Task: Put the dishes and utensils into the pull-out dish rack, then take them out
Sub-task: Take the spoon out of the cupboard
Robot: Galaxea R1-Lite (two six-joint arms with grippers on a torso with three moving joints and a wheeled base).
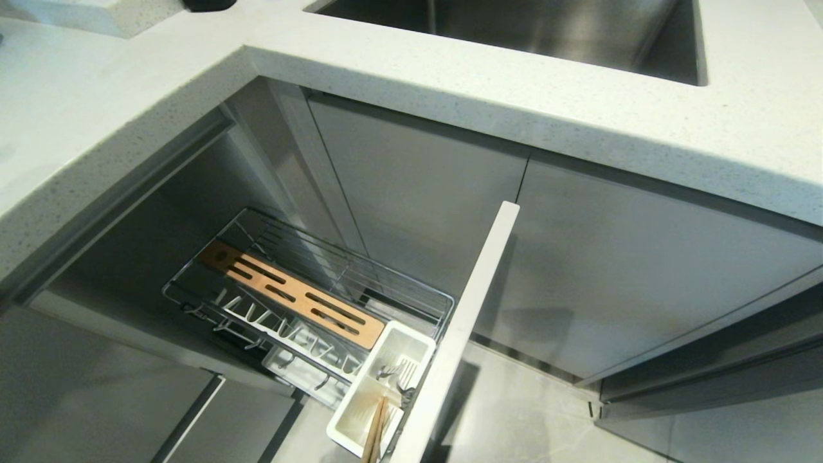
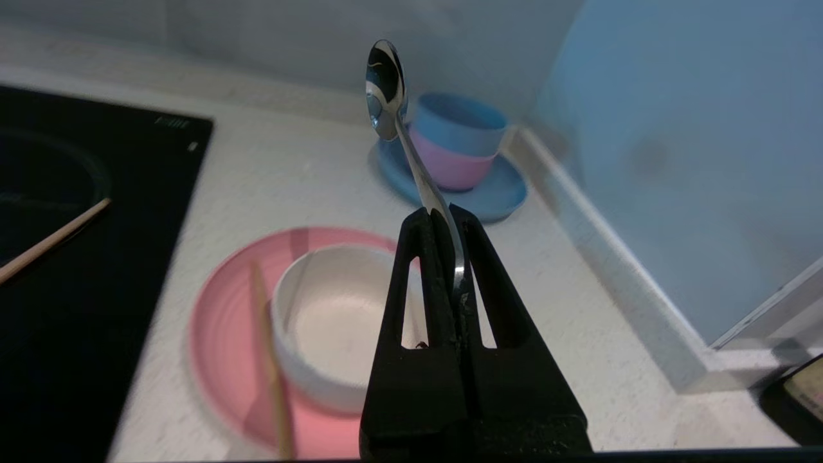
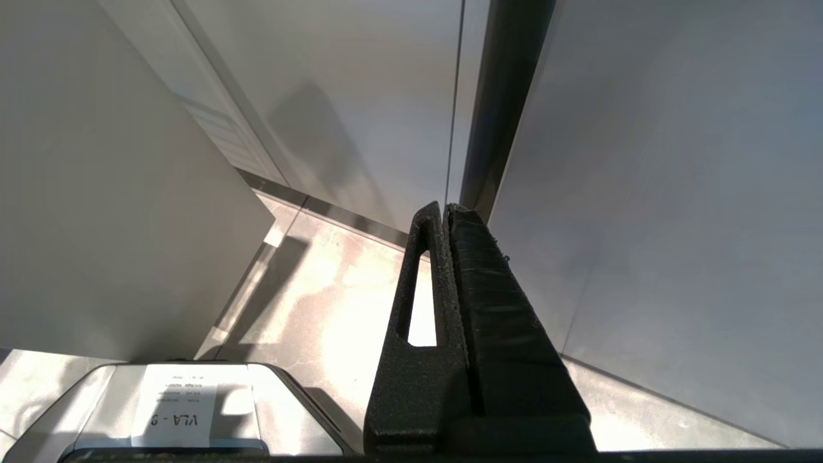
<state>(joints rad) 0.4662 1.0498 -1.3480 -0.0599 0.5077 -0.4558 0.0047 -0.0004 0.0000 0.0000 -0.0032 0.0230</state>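
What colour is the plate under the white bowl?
Pink; the plate shows best in the left wrist view, beneath the white bowl.

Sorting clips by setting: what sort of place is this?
A home kitchen, most likely: a steel sink set in a speckled countertop, a pull-out dish rack below it, and a black cooktop beside stacked crockery.

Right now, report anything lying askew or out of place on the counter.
Two loose chopsticks lie apart: one chopstick slants across the pink plate beside the white bowl, the other chopstick rests on the black cooktop. Nothing looks spilled or broken.
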